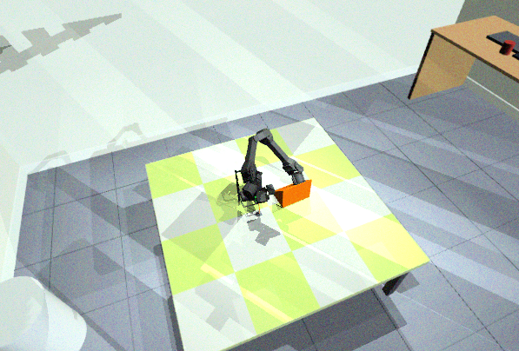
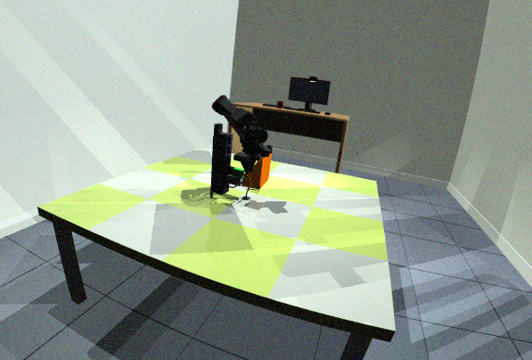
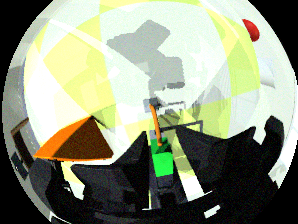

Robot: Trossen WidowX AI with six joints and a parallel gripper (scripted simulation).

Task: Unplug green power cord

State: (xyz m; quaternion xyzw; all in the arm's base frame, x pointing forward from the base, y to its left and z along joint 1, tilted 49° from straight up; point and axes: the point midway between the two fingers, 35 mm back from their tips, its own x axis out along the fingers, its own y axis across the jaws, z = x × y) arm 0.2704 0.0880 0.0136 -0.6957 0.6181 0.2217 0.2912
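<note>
The green plug (image 1: 255, 197) (image 2: 237, 169) (image 3: 163, 164) shows between my two fingertips in the wrist view. Light gaps show on both sides of it. An orange cord (image 3: 156, 122) runs from its far end. My gripper (image 3: 162, 136) is open, with its dark fingers still around the plug. What looks like the power strip (image 2: 222, 160) is a tall dark upright block just left of the plug in the exterior view. Whether the plug's contacts are in a socket is hidden.
An orange block (image 1: 296, 194) (image 2: 263, 173) (image 3: 75, 142) stands close beside my hand, near the arm's base. A thin black frame (image 1: 237, 184) (image 3: 202, 131) stands on the other side. The cord reaches a small dark piece (image 2: 246, 197) (image 3: 150, 104) on the table.
</note>
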